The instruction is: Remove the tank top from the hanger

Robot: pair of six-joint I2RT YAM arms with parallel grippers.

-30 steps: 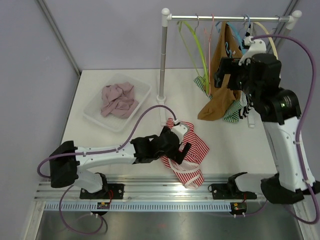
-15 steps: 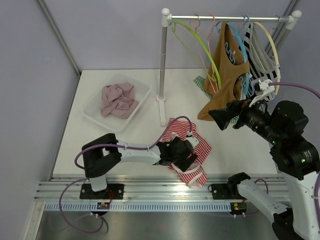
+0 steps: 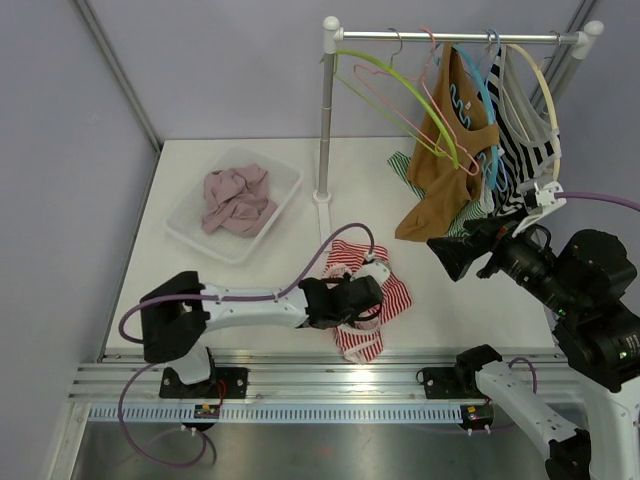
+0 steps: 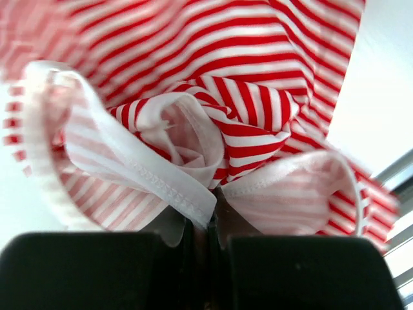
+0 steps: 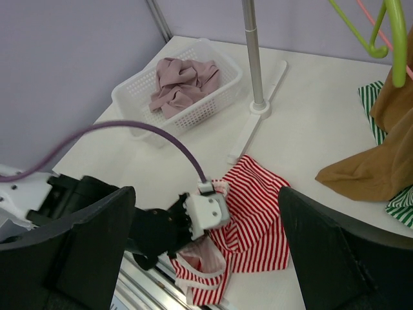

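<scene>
Left tool (image 4: 200, 234) grips a white-hemmed fold of the red-striped tank top (image 3: 392, 296), jaws pressed almost together on the cloth. Tank top lies crumpled on the desk (image 3: 430, 322) by its near edge, well apart from the rail (image 3: 450, 37) at far right. Right tool (image 3: 452, 256) hangs above the desk to the right of the tank top, jaws spread wide, holding nothing. Green hanger (image 5: 398, 45) hangs bare beside a brown garment (image 3: 445, 170).

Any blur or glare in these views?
Left wrist: red-and-white striped tank top sharp at centre, soft at the frame edges, white table blown out top right. Right wrist: own black fingers blurred, scene crisp. Top external: sharp, glare on the aluminium rail.
</scene>
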